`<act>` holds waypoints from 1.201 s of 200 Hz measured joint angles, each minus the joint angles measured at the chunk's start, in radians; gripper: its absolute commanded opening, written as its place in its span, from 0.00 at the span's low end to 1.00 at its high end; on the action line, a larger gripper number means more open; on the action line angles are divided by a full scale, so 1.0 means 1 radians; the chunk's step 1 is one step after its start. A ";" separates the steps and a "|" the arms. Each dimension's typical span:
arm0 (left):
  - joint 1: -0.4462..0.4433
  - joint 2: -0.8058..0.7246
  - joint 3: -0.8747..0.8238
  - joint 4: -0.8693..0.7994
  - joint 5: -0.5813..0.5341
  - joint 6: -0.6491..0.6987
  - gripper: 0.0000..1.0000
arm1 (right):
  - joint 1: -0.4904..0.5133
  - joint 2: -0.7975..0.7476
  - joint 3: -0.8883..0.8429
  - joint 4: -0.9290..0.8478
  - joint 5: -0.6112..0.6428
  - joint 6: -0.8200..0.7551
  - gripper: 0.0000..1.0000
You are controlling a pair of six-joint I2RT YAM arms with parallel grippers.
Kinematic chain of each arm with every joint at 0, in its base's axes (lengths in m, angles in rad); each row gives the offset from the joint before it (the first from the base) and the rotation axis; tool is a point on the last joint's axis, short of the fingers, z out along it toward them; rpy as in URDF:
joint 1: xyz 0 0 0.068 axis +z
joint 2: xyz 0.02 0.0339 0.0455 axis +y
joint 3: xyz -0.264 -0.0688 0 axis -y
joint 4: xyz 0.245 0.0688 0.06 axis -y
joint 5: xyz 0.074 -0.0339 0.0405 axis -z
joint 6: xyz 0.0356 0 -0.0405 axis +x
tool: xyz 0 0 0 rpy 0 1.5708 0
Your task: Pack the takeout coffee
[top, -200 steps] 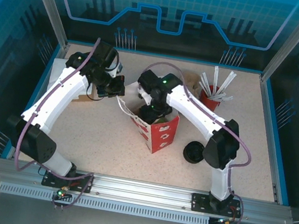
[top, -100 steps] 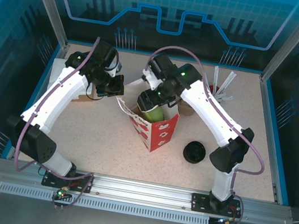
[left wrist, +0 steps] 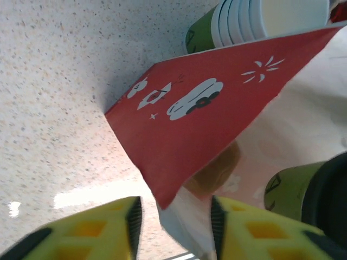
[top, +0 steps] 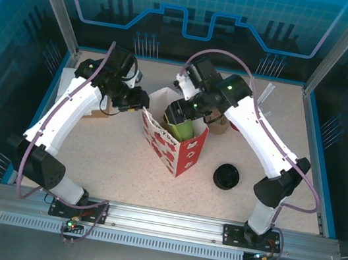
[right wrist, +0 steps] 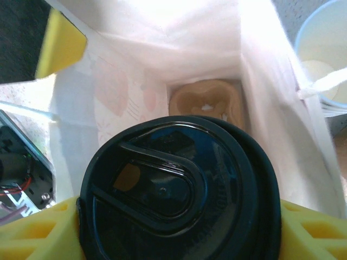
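Coffee hangs in the open mouth of the bag, near the middle of the surface, with its yellow-green wall partly below the bag's rim.

The speckled surface carries everything else. The right arm reaches from the near right base over to the bag. The left arm bends up the left side toward the bag's left rim.

The bag stands upright, red outside with white prints, white inside. The left hand sits at the bag's top left corner. In the left wrist view that corner lies between the yellow fingers, with a thin gap showing on one side. They do not pinch the paper.

The right hand is clenched on the coffee from above. In the right wrist view a yellow finger presses in from each side just under the black lid. Below the cup, a brown tray lies at the bottom of the bag. The cup does not touch it.

A stack of cups stands just beside the bag. A loose black lid lies on the surface to the near right of the bag, apart from it. White sticks poke out past the right arm at the far right.
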State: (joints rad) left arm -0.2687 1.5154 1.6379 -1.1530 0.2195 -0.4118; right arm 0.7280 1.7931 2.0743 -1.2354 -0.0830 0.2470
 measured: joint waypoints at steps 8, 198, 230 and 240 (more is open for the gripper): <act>0.010 -0.005 0.000 0.006 0.008 -0.004 0.55 | -0.010 -0.018 -0.011 0.011 -0.006 0.004 0.67; -0.224 -0.396 -0.273 0.689 0.183 0.306 0.99 | -0.206 -0.282 -0.071 0.415 -0.296 0.249 0.67; -0.274 -0.322 -0.252 0.702 0.126 0.366 0.99 | -0.206 -0.283 -0.071 0.437 -0.328 0.285 0.67; -0.279 -0.314 -0.251 0.712 0.112 0.378 0.99 | -0.206 -0.285 -0.071 0.439 -0.338 0.293 0.67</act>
State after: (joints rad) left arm -0.5480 1.2018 1.3865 -0.4412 0.3317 -0.0334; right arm 0.5224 1.5085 2.0037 -0.7959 -0.4206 0.5396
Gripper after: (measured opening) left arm 0.987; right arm 0.693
